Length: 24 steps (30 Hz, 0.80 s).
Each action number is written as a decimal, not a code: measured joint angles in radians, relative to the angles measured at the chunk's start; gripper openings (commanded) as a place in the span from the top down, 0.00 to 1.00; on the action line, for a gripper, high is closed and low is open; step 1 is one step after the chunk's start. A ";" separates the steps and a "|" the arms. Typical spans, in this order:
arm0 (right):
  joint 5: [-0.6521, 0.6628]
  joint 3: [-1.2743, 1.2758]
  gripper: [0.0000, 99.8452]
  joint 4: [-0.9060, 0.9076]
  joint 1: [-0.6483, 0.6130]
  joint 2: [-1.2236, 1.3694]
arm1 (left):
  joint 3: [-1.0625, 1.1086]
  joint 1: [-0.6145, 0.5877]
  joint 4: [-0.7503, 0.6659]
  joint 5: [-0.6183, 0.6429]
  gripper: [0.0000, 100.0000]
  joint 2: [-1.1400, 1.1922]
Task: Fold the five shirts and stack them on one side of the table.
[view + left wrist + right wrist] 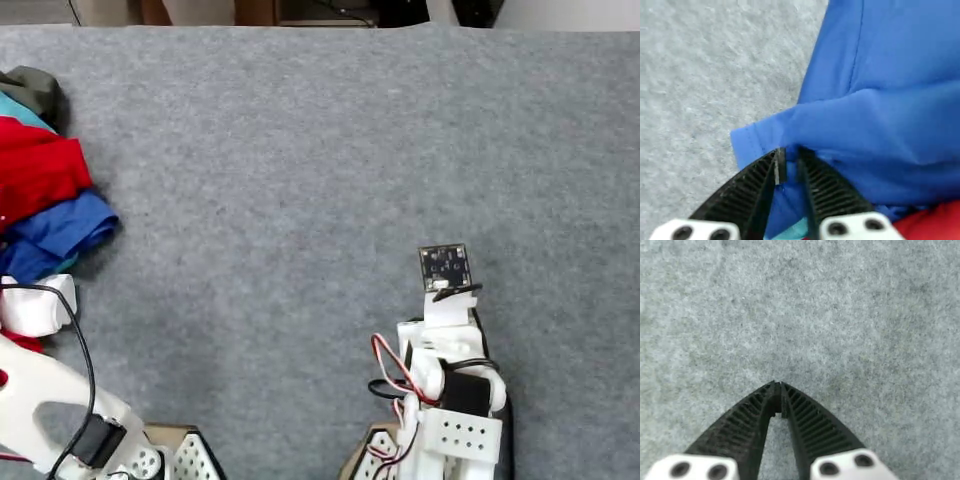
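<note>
Grey felt covering (330, 150) runs across the whole table, and the work sits at its 9 o'clock edge in the high view: a loose heap of shirts lying straight on the felt, none of them folded yet. Outermost on the heap, toward 8 o'clock, is the blue shirt (60, 228), and that is the one I have in hand. My left gripper (788, 162) has its jaws close together on a folded edge of the blue cloth, with just a sliver between them, which I take to be fabric pinched there. Next along, at 9 o'clock, the red shirt (35, 170) lies touching the blue one. A teal shirt (18, 108) peeks out at 10 o'clock, with a dark olive shirt (35, 85) beyond it. Four colours are what I can tell apart. My right gripper (777, 390) hangs over bare felt near 5 o'clock, well apart from the heap, jaws closed tip to tip on nothing. I judge this to be the very start: taking the first shirt off the heap. The next move calls for drawing the blue shirt toward the open centre without hauling the red one along, then spreading it flat, for which my right gripper would need to take another corner. Thin cloth could slip from so shallow a bite
</note>
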 measured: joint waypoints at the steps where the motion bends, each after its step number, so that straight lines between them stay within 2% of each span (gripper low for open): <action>1: 0.000 0.000 0.99 0.000 0.000 0.000 | 0.000 0.005 0.000 -0.002 0.98 0.003; 6: 0.000 0.000 0.99 0.000 0.000 0.000 | -0.018 0.020 0.043 -0.002 0.98 -0.003; 12: 0.000 0.000 0.99 0.000 0.000 0.000 | -0.233 0.044 0.230 0.144 0.98 -0.135; 16: 0.000 0.000 0.99 0.000 0.000 0.000 | -0.382 0.112 0.381 0.175 0.98 -0.224; 21: 0.000 0.000 0.99 0.000 0.000 0.000 | -0.410 0.153 0.410 0.245 0.98 -0.362; 24: 0.000 0.000 0.99 0.000 0.000 0.000 | -0.376 0.250 0.410 0.256 0.98 -0.514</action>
